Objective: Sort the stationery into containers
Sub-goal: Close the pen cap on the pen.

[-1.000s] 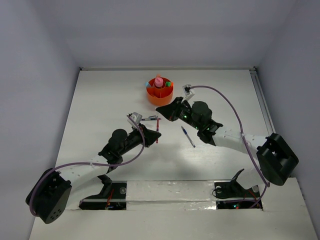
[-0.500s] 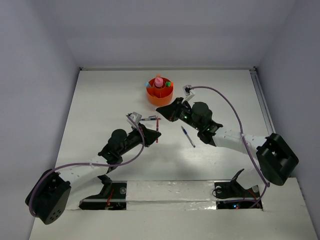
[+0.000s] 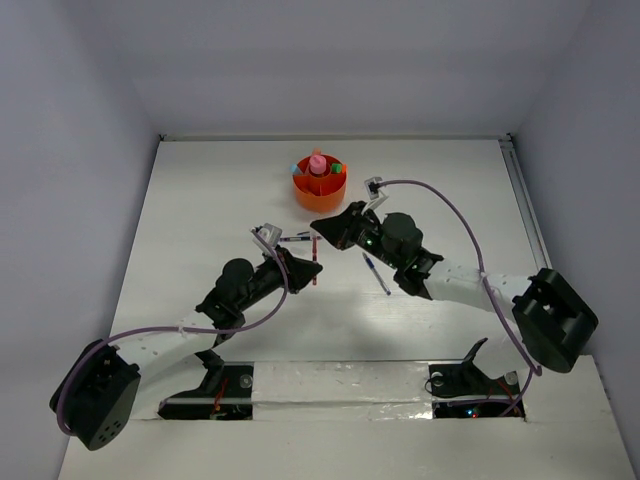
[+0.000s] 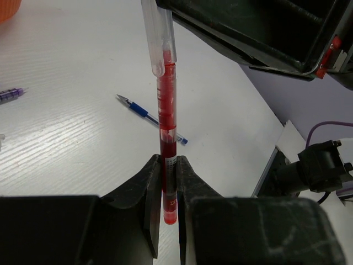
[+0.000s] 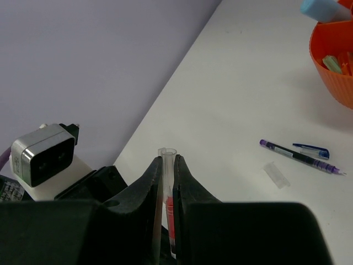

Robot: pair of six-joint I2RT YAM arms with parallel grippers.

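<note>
Tabletop (image 3: pixel 200 200): pen (image 4: pixel 166 121) between left tool (image 4: pixel 168 165), right tool (image 5: pixel 167 164)

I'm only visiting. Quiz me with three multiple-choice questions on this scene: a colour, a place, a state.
1. The cup is: A green, B orange, C white.
2. The blue pen lies: A in the cup, B on an arm, C on the table.
3. The left gripper is: A shut on the red pen, B open, C out of view.
Answers: 1 B, its wall is orange; 2 C, it lies flat on the white surface; 3 A, both fingers press the pen's barrel.
</note>
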